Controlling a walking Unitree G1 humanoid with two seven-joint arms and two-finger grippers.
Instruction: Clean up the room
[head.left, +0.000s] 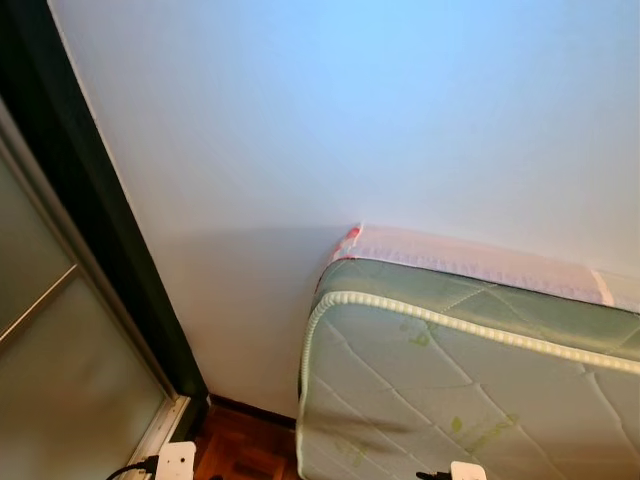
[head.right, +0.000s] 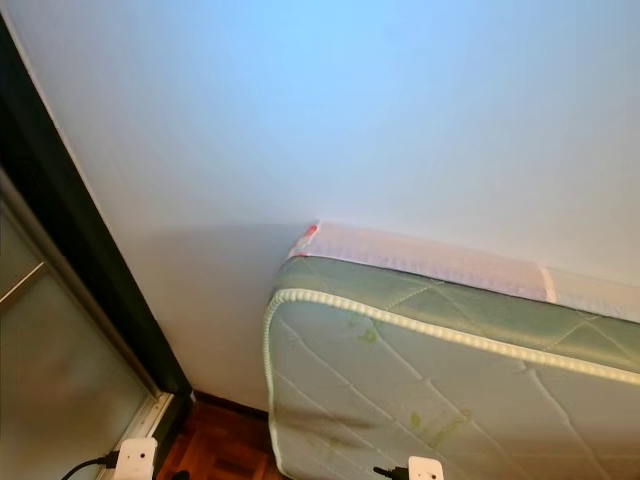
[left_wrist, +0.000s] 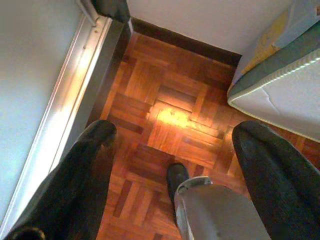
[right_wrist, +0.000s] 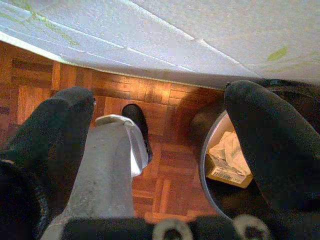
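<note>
While both arms hang with fingers apart and empty, the right gripper (right_wrist: 160, 145) hovers over a bin (right_wrist: 210, 170) at its 4 o'clock holding crumpled paper (right_wrist: 227, 147), probably light, soft, easily pinched mid-wad.

We are in a room of a home, most likely a bedroom. A quilted mattress (head.left: 450, 390) with green trim stands close to a plain white wall (head.left: 350, 120). The floor (left_wrist: 170, 115) is wooden parquet with a dark skirting board (left_wrist: 185, 40) along the wall. On the left we see a sliding door (head.left: 60, 340) with frosted panels in a dark frame. A waste bin (right_wrist: 222, 165) with crumpled paper and a small carton stands by the mattress.
</note>
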